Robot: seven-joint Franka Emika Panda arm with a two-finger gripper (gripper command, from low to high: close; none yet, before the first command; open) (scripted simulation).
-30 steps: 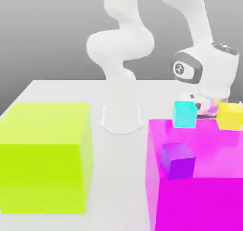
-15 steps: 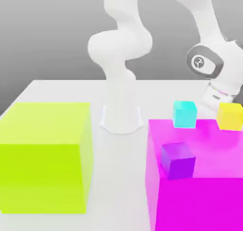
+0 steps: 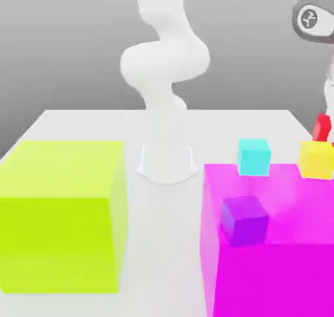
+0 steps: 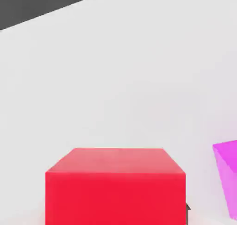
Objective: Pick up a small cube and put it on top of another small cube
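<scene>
The small red cube hangs in the air at the exterior view's right edge, just above and slightly behind the small yellow cube. My gripper is shut on the red cube, and the white hand rises above it toward the upper right corner. In the hand view the red cube sits close under the camera over the white table. The yellow cube rests on the far right part of the big magenta block.
A cyan cube and a purple cube also sit on the magenta block, whose corner appears in the hand view. A big yellow-green block stands on the exterior view's left. The arm's white base is at the table's middle back.
The hand has risen and swung toward the exterior view's right, away from the spot low behind the cyan and yellow cubes. The red cube now shows, lifted above the yellow cube.
</scene>
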